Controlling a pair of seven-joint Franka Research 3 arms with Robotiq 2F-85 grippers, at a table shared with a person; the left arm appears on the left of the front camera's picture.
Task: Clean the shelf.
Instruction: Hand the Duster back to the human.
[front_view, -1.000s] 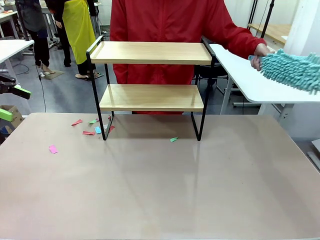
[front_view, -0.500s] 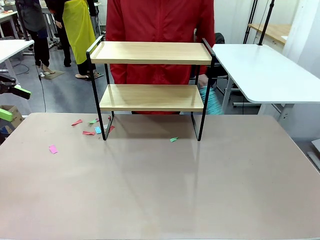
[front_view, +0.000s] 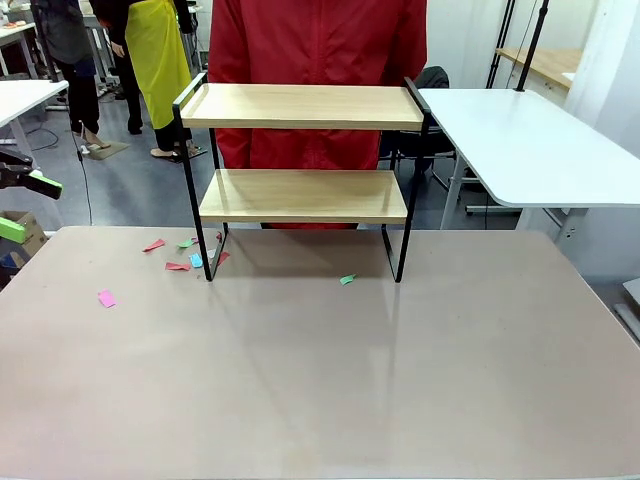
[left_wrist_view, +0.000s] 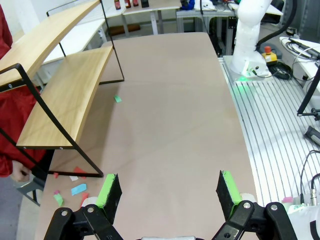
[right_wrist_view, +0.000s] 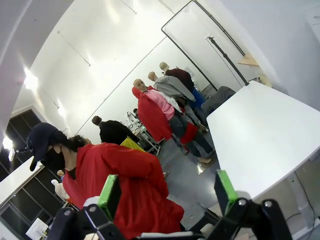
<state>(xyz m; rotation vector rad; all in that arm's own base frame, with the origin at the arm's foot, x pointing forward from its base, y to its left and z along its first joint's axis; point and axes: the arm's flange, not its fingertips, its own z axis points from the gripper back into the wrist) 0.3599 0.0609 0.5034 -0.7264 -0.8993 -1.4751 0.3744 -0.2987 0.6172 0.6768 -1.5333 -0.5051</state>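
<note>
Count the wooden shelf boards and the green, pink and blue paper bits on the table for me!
Shelf boards: 2
Green paper bits: 2
Pink paper bits: 1
Blue paper bits: 1
Total: 6

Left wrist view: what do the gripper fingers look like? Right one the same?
Left gripper: black linkage fingers with bright green pads, round pivot bolts at the knuckles. Right gripper: same black build, green pads. The other arm's white base has a green light.
</note>
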